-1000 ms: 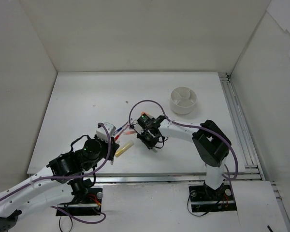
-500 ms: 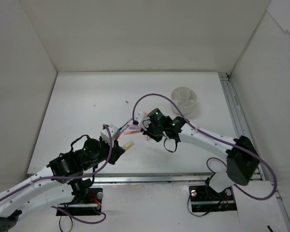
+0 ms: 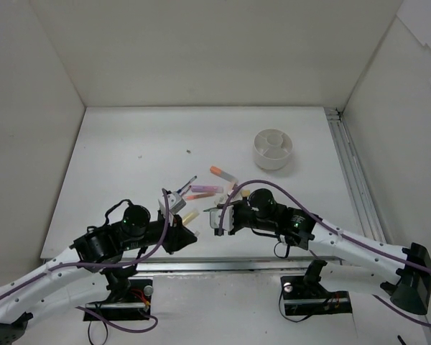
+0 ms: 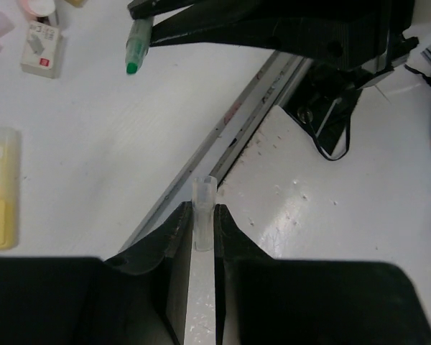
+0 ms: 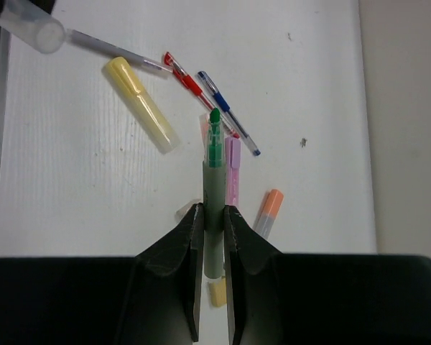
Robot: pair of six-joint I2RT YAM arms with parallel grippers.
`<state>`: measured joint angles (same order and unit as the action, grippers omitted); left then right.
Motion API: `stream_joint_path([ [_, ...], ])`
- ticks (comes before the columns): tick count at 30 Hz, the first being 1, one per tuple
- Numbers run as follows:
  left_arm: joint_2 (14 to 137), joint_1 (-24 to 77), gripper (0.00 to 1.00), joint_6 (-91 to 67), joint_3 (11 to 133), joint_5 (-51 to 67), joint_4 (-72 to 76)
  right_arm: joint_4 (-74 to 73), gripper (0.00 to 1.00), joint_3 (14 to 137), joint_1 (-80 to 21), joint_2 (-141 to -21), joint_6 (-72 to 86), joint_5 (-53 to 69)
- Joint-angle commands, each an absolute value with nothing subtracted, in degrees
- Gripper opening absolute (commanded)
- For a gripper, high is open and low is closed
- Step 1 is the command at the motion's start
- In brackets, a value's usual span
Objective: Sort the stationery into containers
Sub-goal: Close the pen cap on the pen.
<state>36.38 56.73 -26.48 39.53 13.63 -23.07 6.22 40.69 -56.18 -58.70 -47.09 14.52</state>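
Note:
My right gripper [image 5: 214,210] is shut on a green marker [image 5: 214,154] with its tip bare, held above the pile. My left gripper [image 4: 203,212] is shut on a clear cap [image 4: 204,194]. In the top view both grippers, left [image 3: 189,233] and right [image 3: 217,219], face each other near the table's front edge. On the table lie a yellow marker [image 5: 140,104], a red pen [image 5: 185,77], a blue pen [image 5: 226,111], a pink marker [image 5: 232,169], an orange marker [image 5: 267,212] and a tan block [image 5: 217,293]. The white divided dish [image 3: 273,149] stands at the far right.
A white eraser [image 4: 43,47] lies near the yellow marker [image 4: 1,187]. A metal rail [image 3: 273,263] runs along the table's front edge and another [image 3: 348,172] along its right side. White walls enclose the table on three sides.
My right arm has risen from the pile, holding the green marker. My left gripper has moved right and nearer the front edge, toward it.

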Motion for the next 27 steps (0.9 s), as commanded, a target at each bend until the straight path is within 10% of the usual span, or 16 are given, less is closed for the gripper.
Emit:
stream_joint_path([
  [1,37.5,56.3,0.0,-28.4,41.4,20.1,-16.9,8.0,0.0,43.1,-58.3,-56.3,-55.3,14.2],
  [27,44.0,42.0,0.0,-35.9,37.4,47.2,-11.1,-1.4,0.0,42.2,-70.0,-56.5,-63.8,0.4],
])
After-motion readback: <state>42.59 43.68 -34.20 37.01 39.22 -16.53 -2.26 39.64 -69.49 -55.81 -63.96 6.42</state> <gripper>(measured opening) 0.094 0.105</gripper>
